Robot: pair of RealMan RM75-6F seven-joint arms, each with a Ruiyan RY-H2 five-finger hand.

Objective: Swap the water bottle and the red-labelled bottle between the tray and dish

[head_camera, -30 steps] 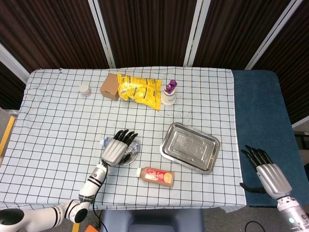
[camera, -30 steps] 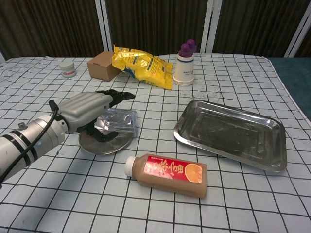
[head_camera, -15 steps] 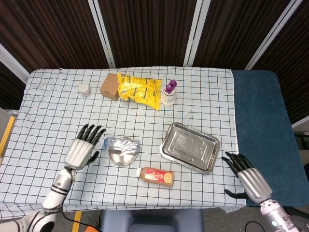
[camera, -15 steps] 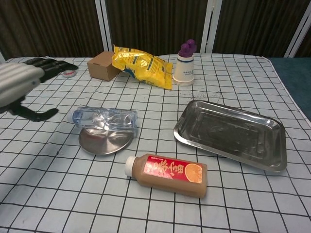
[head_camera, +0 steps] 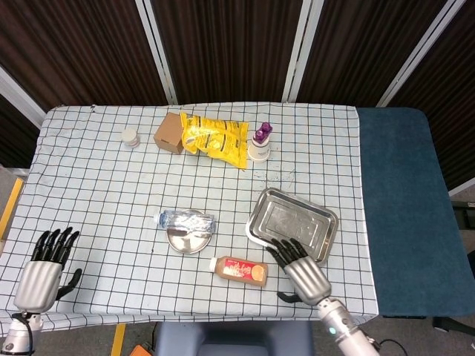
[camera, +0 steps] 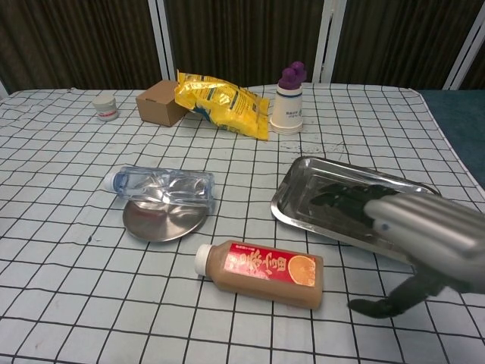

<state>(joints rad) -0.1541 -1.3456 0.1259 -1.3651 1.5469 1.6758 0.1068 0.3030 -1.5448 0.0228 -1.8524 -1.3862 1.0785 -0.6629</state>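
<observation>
Roughly half done: water bottle [camera: 161, 186] lies across the dish [camera: 163, 221], while the red bottle [camera: 261, 270] lies on the surface at the dish's five o'clock, tray [head_camera: 320, 222] apparently empty. Right hand [head_camera: 303, 268], fingers spread, hovers beside it; left hand [head_camera: 43, 274] is empty, well apart.

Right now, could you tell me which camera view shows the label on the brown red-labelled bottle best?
The chest view: the brown red-labelled bottle lies close, on its side, showing its red label's orange picture. In the head view the bottle is small and its label detail unreadable.
</observation>
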